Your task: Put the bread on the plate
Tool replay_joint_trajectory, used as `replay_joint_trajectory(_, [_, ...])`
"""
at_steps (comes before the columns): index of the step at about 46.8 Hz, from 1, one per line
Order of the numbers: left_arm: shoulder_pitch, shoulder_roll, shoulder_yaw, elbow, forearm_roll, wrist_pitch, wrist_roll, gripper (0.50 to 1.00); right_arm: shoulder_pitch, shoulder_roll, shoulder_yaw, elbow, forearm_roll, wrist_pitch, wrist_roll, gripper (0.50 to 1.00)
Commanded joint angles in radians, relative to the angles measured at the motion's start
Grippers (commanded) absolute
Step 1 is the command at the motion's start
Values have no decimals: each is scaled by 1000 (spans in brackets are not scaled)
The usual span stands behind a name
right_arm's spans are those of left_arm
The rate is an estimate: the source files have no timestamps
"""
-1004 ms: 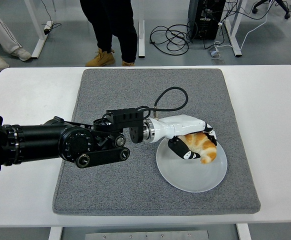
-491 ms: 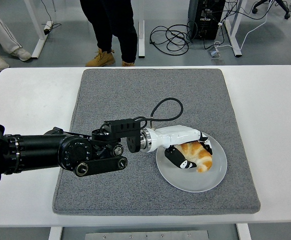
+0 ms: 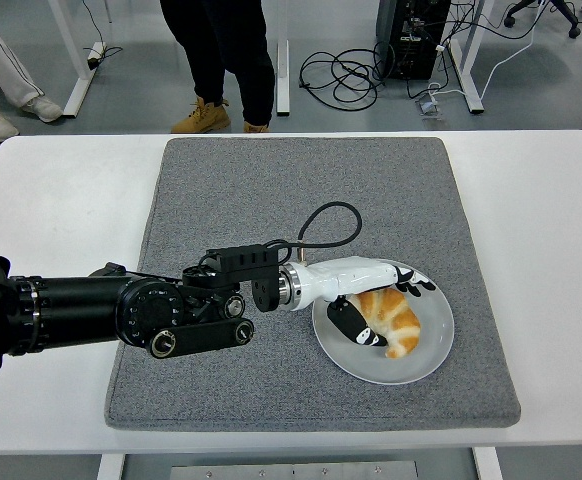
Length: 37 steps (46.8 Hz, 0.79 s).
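Observation:
The golden bread (image 3: 393, 322) lies on the white plate (image 3: 437, 352), which sits on the right part of the grey mat (image 3: 231, 180). My left hand (image 3: 399, 312), white with black fingers, reaches in from the left over the plate. Its fingers (image 3: 419, 286) are spread along the bread's far side and its thumb (image 3: 356, 330) lies at the near side, loose against the bread. The right arm is not in view.
The mat lies on the white table (image 3: 51, 180). A black cable (image 3: 333, 215) loops up from my left wrist. A person's legs (image 3: 221, 60) stand beyond the table's far edge, another person's (image 3: 1, 80) at the upper left.
My left hand lowered the bread onto the plate. Its fingers, curled around the bread before, have spread away from it.

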State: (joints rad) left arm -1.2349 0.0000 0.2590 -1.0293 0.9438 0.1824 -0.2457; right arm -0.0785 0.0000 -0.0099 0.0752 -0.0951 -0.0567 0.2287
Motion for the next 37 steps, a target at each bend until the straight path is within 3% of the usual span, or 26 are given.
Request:
replay_joint_trajectory(1, [0, 0, 0, 0, 0, 0, 2, 860, 0, 0, 1, 0, 0, 0, 0, 1000])
replay_joint_trajectory(22, [-28, 0, -18, -72, -49, 0, 6, 889, -1, 0, 1, 0, 0, 0, 0, 1000])
replay_joint_trajectory(37, [-29, 64, -69, -74, -66, -1, 5, 902, 0, 0, -1, 0, 0, 0, 0, 1000])
